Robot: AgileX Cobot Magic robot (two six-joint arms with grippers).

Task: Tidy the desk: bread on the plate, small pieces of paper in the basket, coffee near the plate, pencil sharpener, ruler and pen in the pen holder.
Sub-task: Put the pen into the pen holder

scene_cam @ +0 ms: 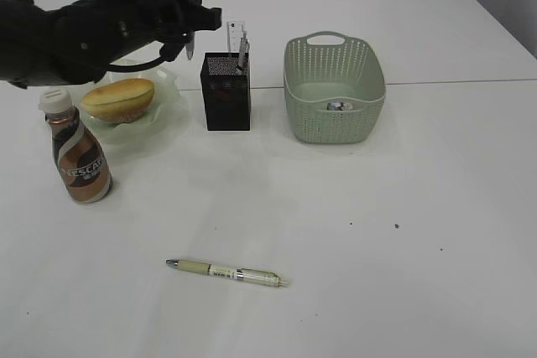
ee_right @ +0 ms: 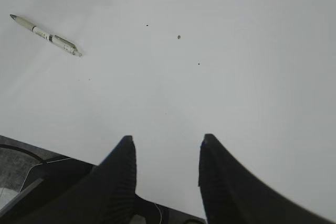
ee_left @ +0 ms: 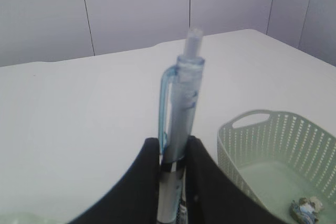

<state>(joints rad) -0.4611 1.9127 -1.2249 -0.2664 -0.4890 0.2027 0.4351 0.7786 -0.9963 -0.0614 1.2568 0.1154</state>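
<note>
Left tool [ee_left: 172, 169] pinching blue pen [ee_left: 181, 114]; ruler [scene_cam: 236, 38] in pen holder [scene_cam: 226, 94]; paper [scene_cam: 337, 106] in basket [scene_cam: 336, 115].

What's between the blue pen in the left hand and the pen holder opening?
Nothing visible blocks it. The left hand holds the blue pen upright, above and left of the pen holder. The ruler already stands at the cup's back right side, leaving the front and left of the opening free.

Black arm [scene_cam: 59, 39], looped cables, tapered tool [ee_right: 165, 171] fingers.
</note>
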